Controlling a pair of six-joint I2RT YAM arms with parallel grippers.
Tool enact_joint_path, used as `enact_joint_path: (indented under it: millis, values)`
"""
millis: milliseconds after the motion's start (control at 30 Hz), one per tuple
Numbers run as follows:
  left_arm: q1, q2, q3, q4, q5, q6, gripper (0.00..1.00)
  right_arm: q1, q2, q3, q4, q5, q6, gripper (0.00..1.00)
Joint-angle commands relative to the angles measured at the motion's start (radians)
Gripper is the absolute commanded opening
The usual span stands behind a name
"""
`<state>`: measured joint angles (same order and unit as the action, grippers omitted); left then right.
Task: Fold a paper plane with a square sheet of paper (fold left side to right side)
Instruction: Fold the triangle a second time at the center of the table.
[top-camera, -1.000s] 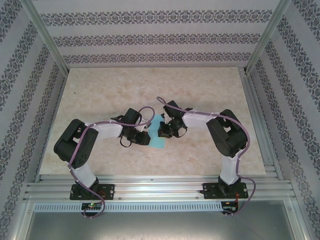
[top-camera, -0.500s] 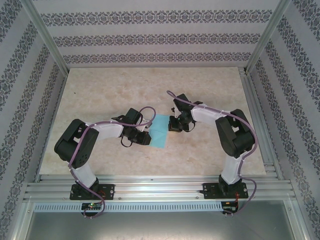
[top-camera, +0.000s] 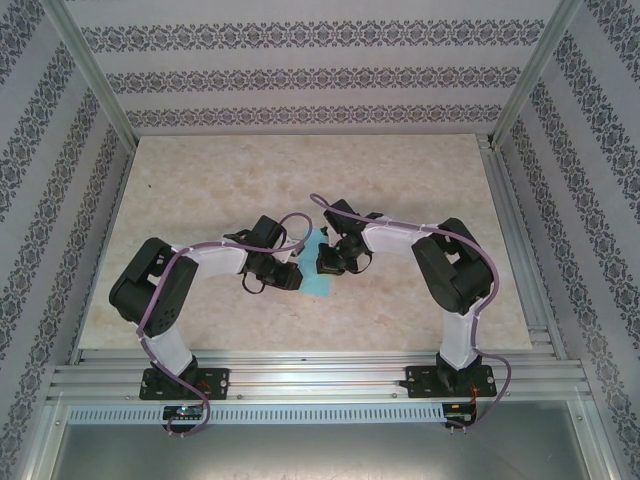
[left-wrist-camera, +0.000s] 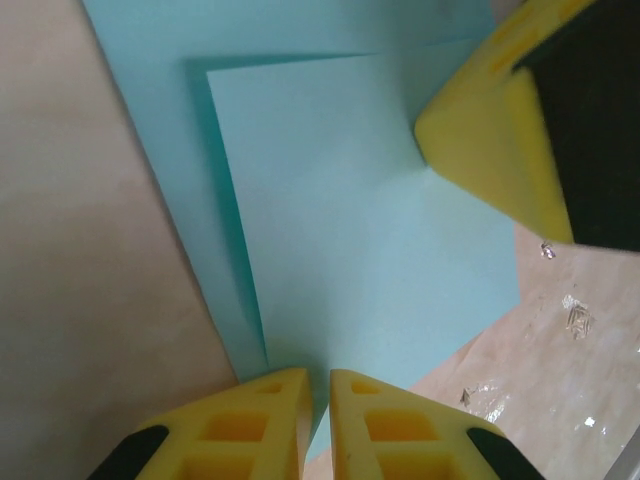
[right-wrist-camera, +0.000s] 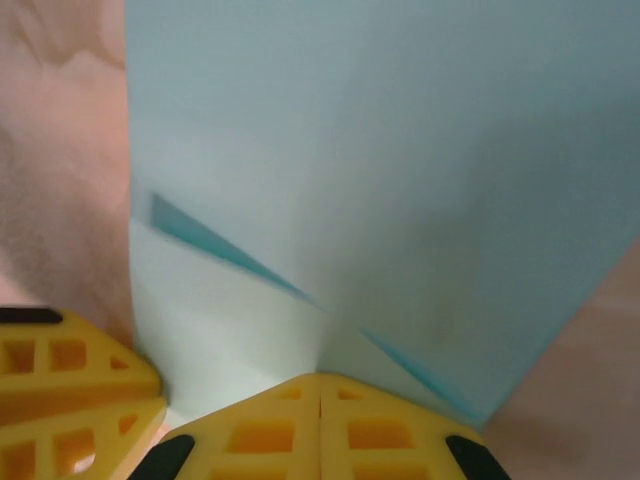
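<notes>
Pinching the square sheet of paper (left-wrist-camera: 370, 230) at its edge, left gripper (left-wrist-camera: 318, 378); right gripper (right-wrist-camera: 320, 385) closed atop; worktop (top-camera: 250, 170) open around.

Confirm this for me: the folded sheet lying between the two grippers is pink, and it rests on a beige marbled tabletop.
Not quite: the colour is wrong. The sheet is light turquoise-blue, not pink, as the left wrist view shows. The rest stands: it is folded, lies between the left gripper and the right gripper, and rests on the beige marbled tabletop.
</notes>
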<state>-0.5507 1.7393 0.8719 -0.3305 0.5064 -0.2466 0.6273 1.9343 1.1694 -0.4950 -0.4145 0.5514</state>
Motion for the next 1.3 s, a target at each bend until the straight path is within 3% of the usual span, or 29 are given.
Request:
enact_joint_path:
  millis: [0, 167, 400, 900, 1267]
  values:
    - [-0.011, 0.021, -0.005, -0.094, -0.068, 0.02, 0.15, 0.0, 0.032, 0.007, -0.011, 0.053, -0.007, 0.06]
    - [-0.01, -0.035, 0.044, -0.121, -0.053, 0.023, 0.19, 0.0, 0.044, -0.015, -0.026, 0.074, -0.02, 0.06]
    - [-0.009, -0.087, 0.14, -0.108, 0.07, 0.029, 0.18, 0.001, 0.047, -0.015, -0.04, 0.083, -0.033, 0.06]
    - [-0.011, 0.085, 0.172, -0.035, 0.209, 0.041, 0.12, 0.004, 0.055, -0.011, -0.055, 0.089, -0.037, 0.06]
    - [-0.011, 0.145, 0.151, -0.035, 0.18, 0.041, 0.12, 0.008, 0.061, -0.002, -0.073, 0.105, -0.044, 0.06]
